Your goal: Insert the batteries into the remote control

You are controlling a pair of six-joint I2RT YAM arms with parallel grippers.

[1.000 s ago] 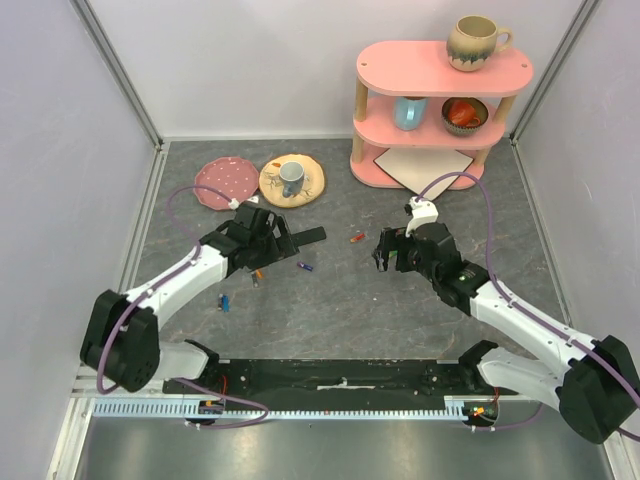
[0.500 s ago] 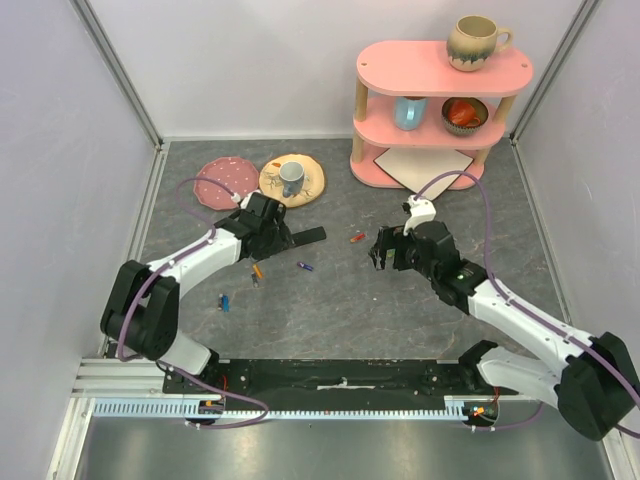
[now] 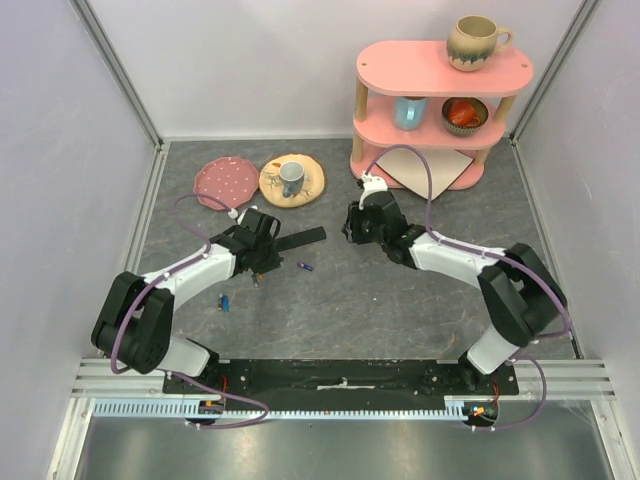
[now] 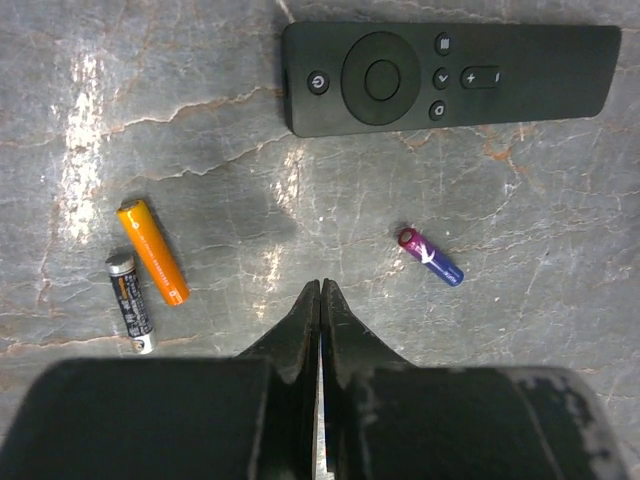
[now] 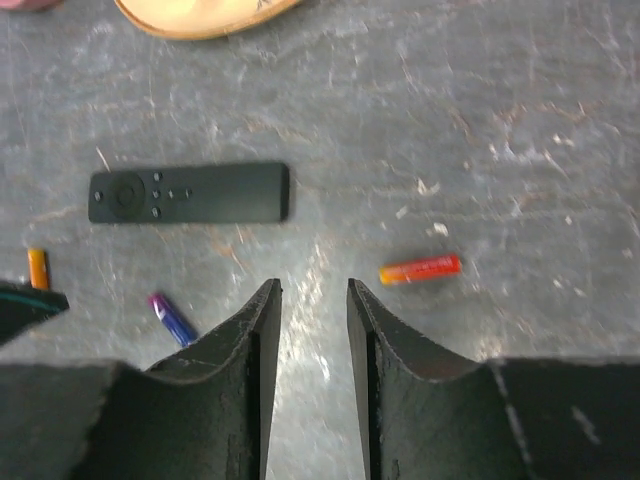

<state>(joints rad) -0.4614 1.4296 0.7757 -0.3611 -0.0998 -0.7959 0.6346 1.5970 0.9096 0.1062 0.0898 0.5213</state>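
Observation:
The black remote control (image 3: 300,239) (image 4: 450,75) (image 5: 190,193) lies flat, buttons up, on the grey table. Just near of it in the left wrist view my left gripper (image 4: 320,287) (image 3: 262,262) is shut with nothing between its tips. An orange battery (image 4: 152,250) and a black-and-silver battery (image 4: 130,302) lie to its left, a purple-blue battery (image 4: 430,257) (image 3: 306,267) to its right. My right gripper (image 5: 313,287) (image 3: 352,228) stands open over bare table, with a narrow gap. A red-orange battery (image 5: 420,269) lies just right of its tips. A blue battery (image 3: 225,303) lies apart, nearer the left arm.
A pink plate (image 3: 225,182) and a yellow plate (image 3: 310,184) carrying a mug (image 3: 291,178) sit behind the remote. At the back right stands a pink shelf (image 3: 430,125) with cups and a bowl. Grey walls enclose the table.
The left gripper has shut and come down beside the orange battery. The right arm has swung left and forward over the red-orange battery, its jaws narrowing.

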